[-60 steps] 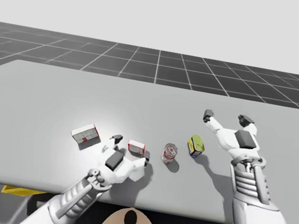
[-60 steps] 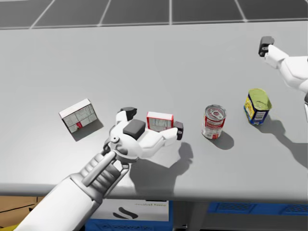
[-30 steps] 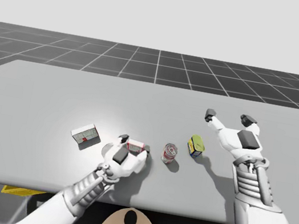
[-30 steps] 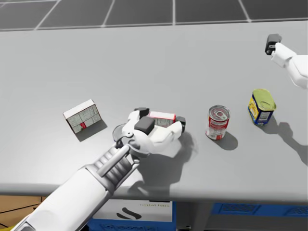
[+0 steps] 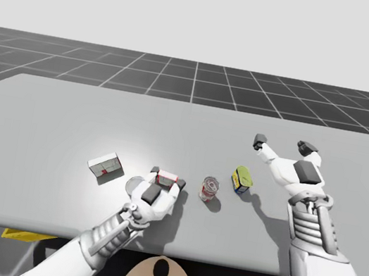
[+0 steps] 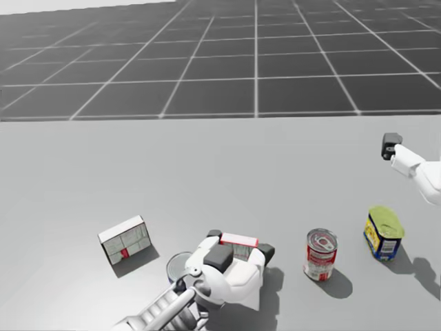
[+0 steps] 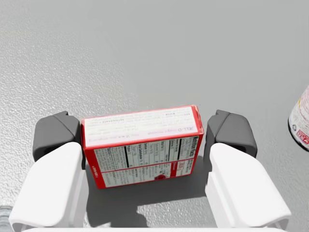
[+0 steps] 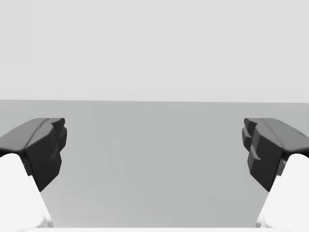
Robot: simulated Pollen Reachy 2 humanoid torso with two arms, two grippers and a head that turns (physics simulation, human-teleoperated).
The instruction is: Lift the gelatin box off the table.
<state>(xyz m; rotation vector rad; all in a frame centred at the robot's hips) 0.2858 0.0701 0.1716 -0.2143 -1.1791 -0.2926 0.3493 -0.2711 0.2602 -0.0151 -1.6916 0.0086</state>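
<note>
The gelatin box [image 7: 142, 145] is small and red, with a white label, and stands upright on the grey table [image 5: 68, 110]. My left gripper [image 7: 142, 133] is down at the table, open, with one finger on each side of the box. The finger on one side sits against it, and a thin gap shows at the other. The high view has the same box [image 5: 167, 176] between the fingers of the left gripper [image 5: 167, 180]; the head view likewise shows the box [image 6: 239, 241]. My right gripper [image 5: 282, 145] hovers open far off, above the table's right part, holding nothing [image 8: 154, 145].
A white box with a red mark [image 5: 106, 166] lies left of my left hand. A red and white can [image 5: 209, 189] stands just right of the gelatin box. Further right is a yellow and blue can [image 5: 241, 179], near my right forearm.
My left gripper has moved forward and swung so that its fingers now straddle the gelatin box. My head has tilted up. The right arm has barely moved.
</note>
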